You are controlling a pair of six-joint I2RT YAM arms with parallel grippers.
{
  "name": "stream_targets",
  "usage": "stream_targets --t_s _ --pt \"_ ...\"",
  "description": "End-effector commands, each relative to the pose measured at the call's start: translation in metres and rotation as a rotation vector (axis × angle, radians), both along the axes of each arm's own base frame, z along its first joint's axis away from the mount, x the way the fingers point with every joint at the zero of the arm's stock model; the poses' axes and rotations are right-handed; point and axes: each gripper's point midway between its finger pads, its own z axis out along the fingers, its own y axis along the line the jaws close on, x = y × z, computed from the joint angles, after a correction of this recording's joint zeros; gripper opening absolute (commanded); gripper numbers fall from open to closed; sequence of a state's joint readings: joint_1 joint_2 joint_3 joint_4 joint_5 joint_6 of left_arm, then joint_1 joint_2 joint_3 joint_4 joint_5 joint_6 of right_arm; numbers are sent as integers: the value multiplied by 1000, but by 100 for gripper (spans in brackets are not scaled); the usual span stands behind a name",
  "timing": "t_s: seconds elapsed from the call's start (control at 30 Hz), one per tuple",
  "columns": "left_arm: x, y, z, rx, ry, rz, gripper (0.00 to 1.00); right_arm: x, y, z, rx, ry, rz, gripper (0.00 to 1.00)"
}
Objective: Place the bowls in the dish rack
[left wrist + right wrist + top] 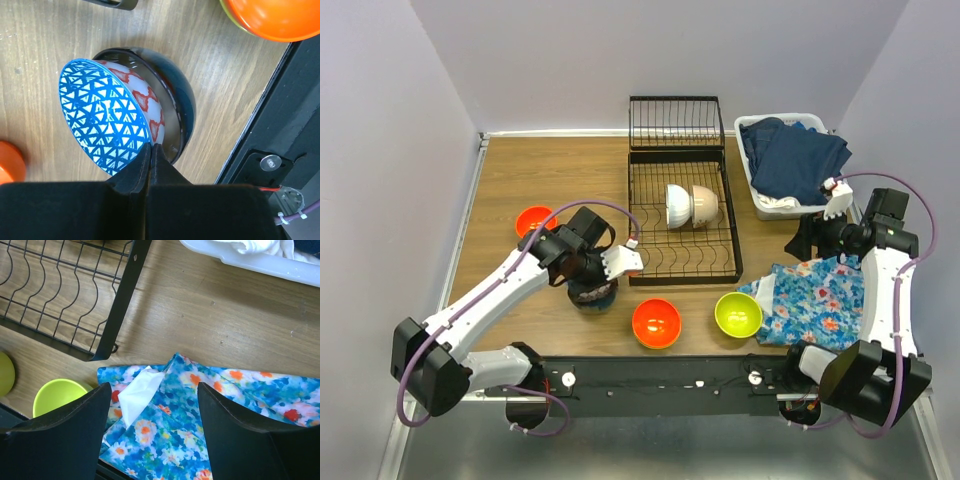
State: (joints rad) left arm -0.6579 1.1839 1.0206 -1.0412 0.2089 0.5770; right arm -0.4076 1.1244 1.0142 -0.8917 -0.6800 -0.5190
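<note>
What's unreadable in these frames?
Left wrist view: the tilted blue-lattice patterned bowl, in the shut left tool, hides the inside of the dark blue glossy bowl beneath.
Top view: the left arm covers both; bowl count unreadable.
Right wrist view: the right tool cuts off the lime green plastic bowl.
Top view: navy cloth hides what the white plastic tub holds.

The black wire dish rack (pixel 665 255) lies lengthwise mid-bench, its taller basket end farthest from the arms. A white bowl (pixel 677 205) and a cream bowl (pixel 706 205) stand on edge in its flat section, touching. An orange bowl (pixel 656 323) and a lime green bowl (pixel 738 314) sit upright on the bench in front of the rack. A second orange bowl (pixel 530 219) sits to the left. A blue-lattice bowl (pixel 105 117), red-patterned outside, is tilted inside a dark glossy bowl (pixel 180 100), with the left fingers (pixel 131 177) pinching its rim.
</note>
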Motion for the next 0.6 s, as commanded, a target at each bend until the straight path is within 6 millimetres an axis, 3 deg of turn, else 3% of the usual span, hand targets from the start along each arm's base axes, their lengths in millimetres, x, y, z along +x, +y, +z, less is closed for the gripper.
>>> stream_targets --t_s 0.0,0.3,0.57 --pt "14 -1 30 -37 -88 13 0 -4 5 4 9 -20 10 78" --pt "15 -11 73 -140 -108 19 0 -4 3 6 -10 -37 3 78" --pt "48 11 55 -13 -249 26 0 4 0 10 -7 -52 -11 78"
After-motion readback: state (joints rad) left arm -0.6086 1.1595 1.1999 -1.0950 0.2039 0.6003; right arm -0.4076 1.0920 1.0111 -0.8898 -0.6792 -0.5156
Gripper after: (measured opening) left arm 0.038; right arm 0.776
